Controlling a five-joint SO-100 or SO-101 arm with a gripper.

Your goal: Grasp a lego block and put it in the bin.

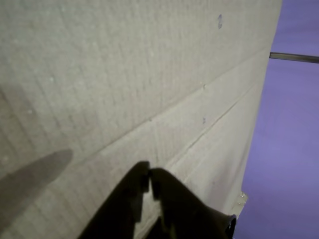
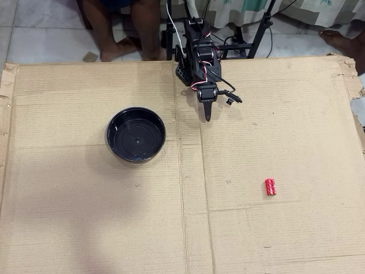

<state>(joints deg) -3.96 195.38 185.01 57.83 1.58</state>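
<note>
In the overhead view the lego block (image 2: 270,186), a tiny red brick, lies on the cardboard at the right, well below and right of my gripper (image 2: 207,118). The bin (image 2: 136,134), a round black bowl with nothing in it, sits left of centre. My gripper points down the sheet near the top middle, between the two and apart from both. In the wrist view its dark fingers (image 1: 149,175) meet at the tips with nothing between them, over bare cardboard. The block doesn't show in the wrist view, but part of the bin does, at the lower right.
A large flattened cardboard sheet (image 2: 85,217) covers the floor. A person's bare legs (image 2: 122,28) and stand legs (image 2: 259,31) sit beyond its top edge, a foot (image 2: 342,40) at top right. In the wrist view a purple surface (image 1: 289,149) lies past the cardboard edge.
</note>
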